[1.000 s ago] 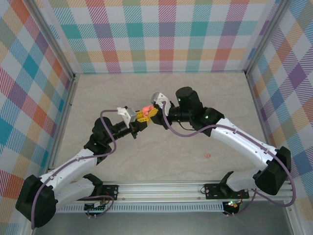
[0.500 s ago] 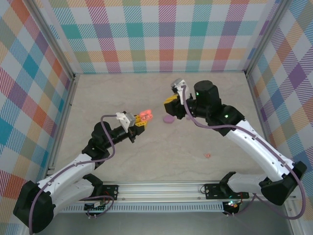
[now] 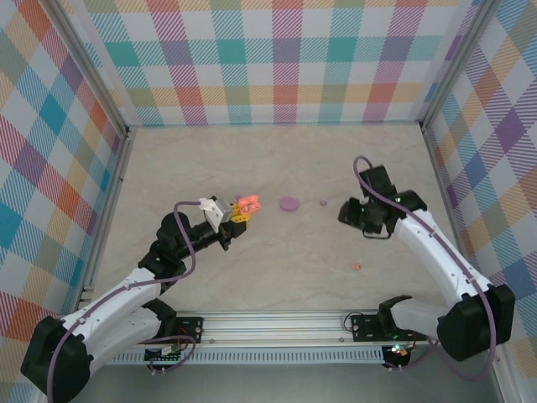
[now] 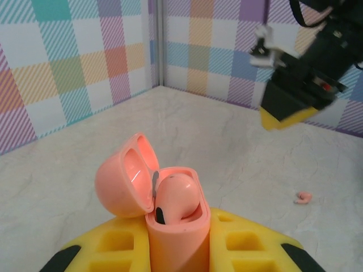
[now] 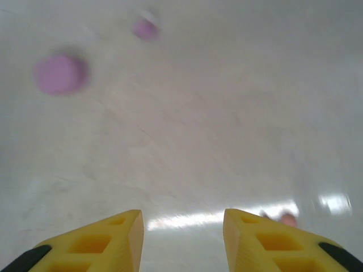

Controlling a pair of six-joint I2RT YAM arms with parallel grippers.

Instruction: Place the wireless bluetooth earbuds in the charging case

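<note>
My left gripper (image 3: 237, 213) (image 4: 178, 241) is shut on the salmon-orange charging case (image 3: 248, 202) (image 4: 177, 232), held upright above the table. The lid (image 4: 121, 177) is swung open to the left, and one orange earbud (image 4: 176, 196) sits in the case. Another orange earbud (image 3: 356, 267) (image 4: 303, 197) (image 5: 288, 218) lies loose on the table. My right gripper (image 3: 346, 211) (image 5: 181, 226) hovers over the table at right, open, with nothing between its yellow fingers (image 5: 96, 243). It also appears blurred in the left wrist view (image 4: 295, 85).
A closed purple case (image 3: 289, 204) (image 5: 60, 73) lies mid-table, with a small purple earbud (image 3: 323, 202) (image 5: 146, 28) to its right. Checkered walls (image 3: 277, 59) enclose the table on three sides.
My right gripper has left the orange case, swung right and back toward the near side, and opened its jaws. The left gripper still holds the case, barely moved.
</note>
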